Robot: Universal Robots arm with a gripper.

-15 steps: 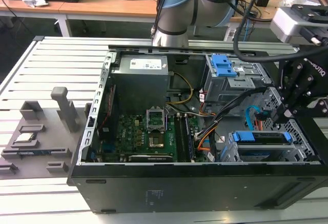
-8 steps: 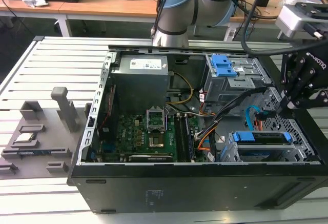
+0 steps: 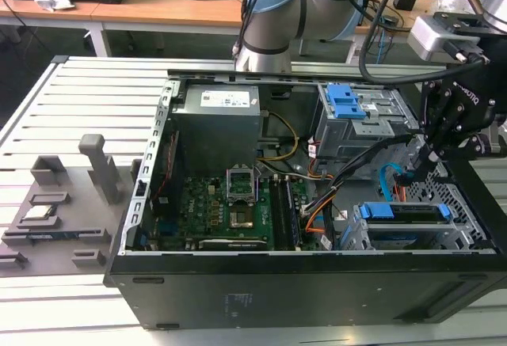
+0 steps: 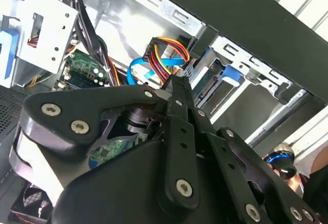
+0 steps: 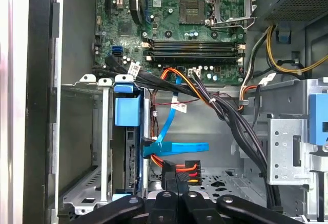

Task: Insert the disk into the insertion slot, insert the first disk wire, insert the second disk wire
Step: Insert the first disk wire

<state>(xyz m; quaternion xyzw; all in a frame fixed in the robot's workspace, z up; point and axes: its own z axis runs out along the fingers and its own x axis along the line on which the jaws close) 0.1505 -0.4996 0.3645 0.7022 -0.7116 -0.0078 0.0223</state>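
Slatted table (image 3: 79, 93) | disk (image 3: 405, 212) seated in insertion slot (image 3: 412, 240) | gripper (image 5: 177, 194) pinching disk wire (image 5: 179, 169)

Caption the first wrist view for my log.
Gripper clamps the wired black connector beside the disk, seated in the insertion slot.

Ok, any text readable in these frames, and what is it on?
Nothing here is clear enough to quote.
White power supply label: print too small to read.
White cable tags: print too small to read.
Markings on the motherboard: too small to read.
White lettering on the housing of the hand: a maker's mark, turned sideways, not quoted.
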